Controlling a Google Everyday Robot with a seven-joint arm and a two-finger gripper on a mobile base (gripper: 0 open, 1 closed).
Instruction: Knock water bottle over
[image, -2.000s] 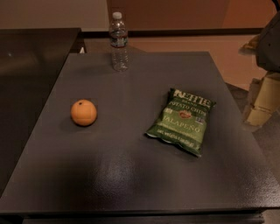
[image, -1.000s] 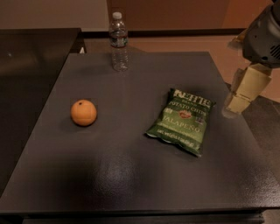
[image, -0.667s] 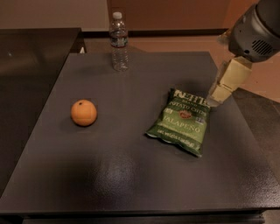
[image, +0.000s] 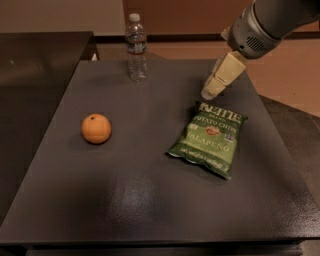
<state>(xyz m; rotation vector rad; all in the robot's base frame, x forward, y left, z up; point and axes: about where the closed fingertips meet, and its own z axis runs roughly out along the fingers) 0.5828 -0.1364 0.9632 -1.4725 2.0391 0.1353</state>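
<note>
Approach step: the gripper (image: 208, 93), open (holding nothing), hovers; the upright water bottle (image: 136, 47), well to its left, needs a sideways push.

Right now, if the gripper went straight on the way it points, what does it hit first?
Probably the top edge of the chip bag, or the table just beside it; depth is unclear. The gripper hangs above that edge, angled down toward it, and is not aimed at the water bottle.
</note>
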